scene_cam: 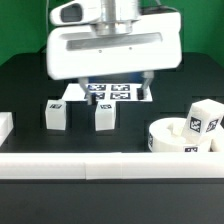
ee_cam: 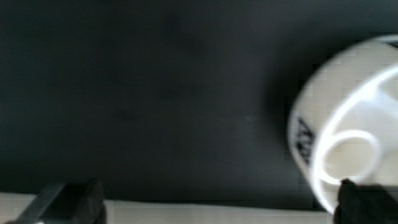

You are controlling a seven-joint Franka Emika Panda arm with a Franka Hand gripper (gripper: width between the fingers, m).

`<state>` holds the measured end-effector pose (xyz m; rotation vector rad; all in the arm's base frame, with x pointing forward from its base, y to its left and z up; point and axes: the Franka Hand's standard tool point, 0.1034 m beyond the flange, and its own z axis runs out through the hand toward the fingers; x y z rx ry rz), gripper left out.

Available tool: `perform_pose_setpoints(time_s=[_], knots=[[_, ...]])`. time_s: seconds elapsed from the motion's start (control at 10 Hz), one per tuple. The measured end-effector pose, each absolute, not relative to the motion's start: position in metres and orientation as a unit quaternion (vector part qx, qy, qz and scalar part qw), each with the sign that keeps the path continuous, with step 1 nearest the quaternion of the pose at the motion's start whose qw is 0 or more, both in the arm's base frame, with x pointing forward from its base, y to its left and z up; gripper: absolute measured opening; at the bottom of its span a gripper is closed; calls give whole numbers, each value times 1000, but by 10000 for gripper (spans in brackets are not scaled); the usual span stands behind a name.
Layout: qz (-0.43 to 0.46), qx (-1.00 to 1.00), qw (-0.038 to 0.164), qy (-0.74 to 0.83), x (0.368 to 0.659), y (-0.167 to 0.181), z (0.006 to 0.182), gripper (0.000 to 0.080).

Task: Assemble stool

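The round white seat (scene_cam: 178, 137) lies at the exterior view's right, tags on its rim. One blocky leg (scene_cam: 204, 121) rises at the seat's far side; I cannot tell whether it is in the seat or behind it. Two more legs (scene_cam: 55, 113) (scene_cam: 104, 117) stand on the black table left of the seat. My gripper (scene_cam: 108, 88) hangs above the table in front of these two legs, jaws wide open and empty. In the wrist view the seat (ee_cam: 356, 110) fills one side, blurred, and the gripper (ee_cam: 217, 203) holds nothing between its dark fingertips (ee_cam: 71, 200).
The marker board (scene_cam: 115, 92) lies flat well behind the gripper. A long white rail (scene_cam: 100, 166) runs along the near edge and shows in the wrist view (ee_cam: 196, 208). Another white piece (scene_cam: 5, 126) sits at the exterior view's left edge.
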<state>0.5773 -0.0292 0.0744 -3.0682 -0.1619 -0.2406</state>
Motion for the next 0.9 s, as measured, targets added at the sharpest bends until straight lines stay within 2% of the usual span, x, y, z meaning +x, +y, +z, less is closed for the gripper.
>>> perform_pose_setpoints(time_s=[0.3,0.4,0.6,0.9], knots=[[-62,-996,37,-54,575,-23,74,649],[-35,-998,44,-37,569,-21,72,649],[28,-999,31,16,554,-31,68,649],[120,-992,44,21,546,-27,66,649]])
